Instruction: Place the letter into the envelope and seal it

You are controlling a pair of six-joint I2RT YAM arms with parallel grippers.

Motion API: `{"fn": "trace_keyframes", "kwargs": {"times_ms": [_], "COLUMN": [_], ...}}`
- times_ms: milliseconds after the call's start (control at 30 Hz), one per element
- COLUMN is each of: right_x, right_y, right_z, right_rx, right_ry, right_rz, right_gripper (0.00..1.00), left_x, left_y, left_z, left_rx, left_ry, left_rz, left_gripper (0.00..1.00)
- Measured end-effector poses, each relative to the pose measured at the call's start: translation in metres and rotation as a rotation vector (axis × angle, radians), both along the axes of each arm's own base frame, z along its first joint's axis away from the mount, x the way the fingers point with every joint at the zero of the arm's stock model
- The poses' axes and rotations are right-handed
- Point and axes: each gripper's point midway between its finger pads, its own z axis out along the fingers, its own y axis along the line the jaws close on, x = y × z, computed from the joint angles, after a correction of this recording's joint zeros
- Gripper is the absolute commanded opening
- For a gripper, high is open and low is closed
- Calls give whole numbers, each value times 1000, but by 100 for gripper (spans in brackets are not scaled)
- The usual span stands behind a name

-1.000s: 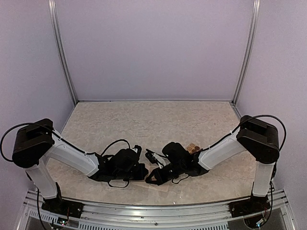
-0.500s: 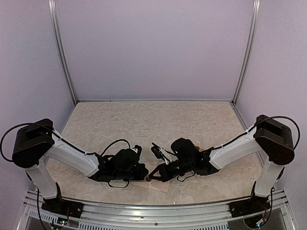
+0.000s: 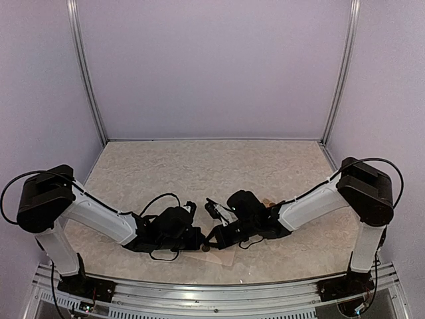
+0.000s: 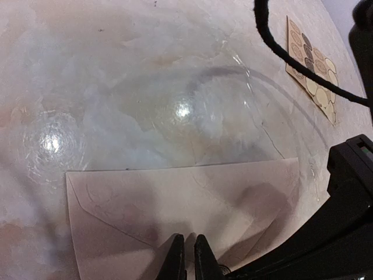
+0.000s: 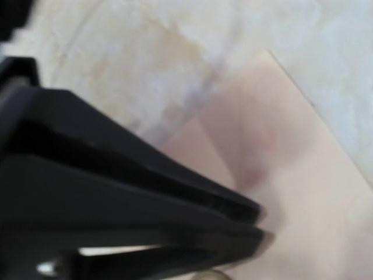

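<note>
The pale pink envelope lies flat near the table's front edge, its diagonal seams facing up, and shows as a light strip under both grippers in the top view. My left gripper is shut, its tips down on the envelope's near part. My right gripper is shut too, low over the envelope from the right. A small round brown sticker sits at its tip. The letter is not in view.
A sticker sheet with round stickers lies on the marbled table behind the right arm, mostly hidden in the top view. A black cable hangs across the left wrist view. Metal posts and walls enclose the table.
The right arm swung out to the right, then came part of the way back left; its tip stayed at the envelope. The left arm has not moved.
</note>
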Motion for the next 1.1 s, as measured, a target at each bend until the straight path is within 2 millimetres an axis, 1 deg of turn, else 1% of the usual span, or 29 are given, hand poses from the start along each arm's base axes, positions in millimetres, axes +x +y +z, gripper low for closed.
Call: {"fn": "trace_keyframes", "kwargs": {"times_ms": [233,800,1100], "right_x": [3,5,3], "right_y": [-6,-7,-16], "right_z": [-18,-20,-20], "right_rx": [-51,-63,-67], "right_ry": [25,56,63], "right_rz": [-20,-55,-81], "right_gripper": [0,0,0], "left_x": [0,0,0], "left_y": [0,0,0], "left_z": [0,0,0], "left_rx": [0,1,3], "left_ry": [0,-1,-2], "left_rz": [0,1,1], "left_gripper": [7,7,7]}}
